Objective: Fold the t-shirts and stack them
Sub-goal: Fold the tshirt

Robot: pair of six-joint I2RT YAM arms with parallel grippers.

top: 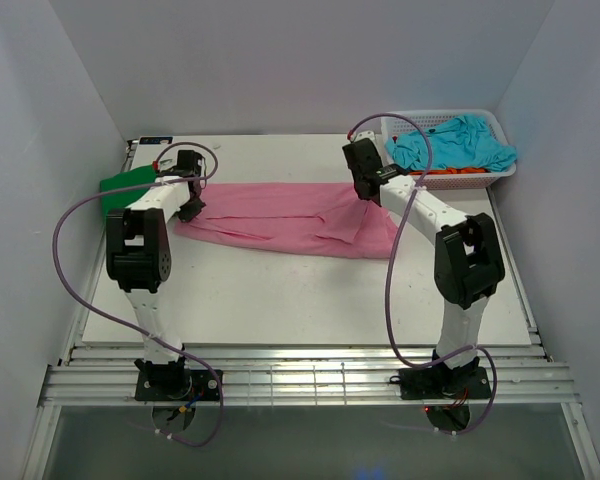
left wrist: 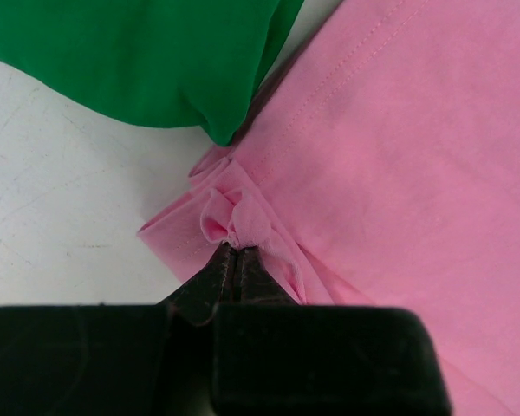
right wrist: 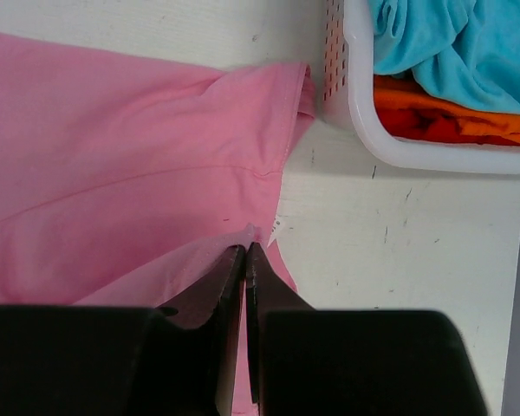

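The pink shirt (top: 280, 218) lay as a long, soft band across the white table (top: 280, 300), its stitched hems showing. The left gripper (left wrist: 237, 250) was pinched tight on a puckered corner of it, just beside the smooth green shirt (left wrist: 156, 61). The right gripper (right wrist: 245, 250) was closed on the thin opposite edge (near the perforated plastic basket (right wrist: 355, 130), where a rumpled turquoise shirt (right wrist: 451, 43) lay over an orange shirt (right wrist: 451, 117)).

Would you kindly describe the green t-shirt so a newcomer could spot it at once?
On the white table, a pink t-shirt lies across the middle. Beyond its left end, at the table's left edge, sits the green t-shirt. It is the only green cloth, and lies outside the basket that holds the turquoise t-shirt and the orange one.
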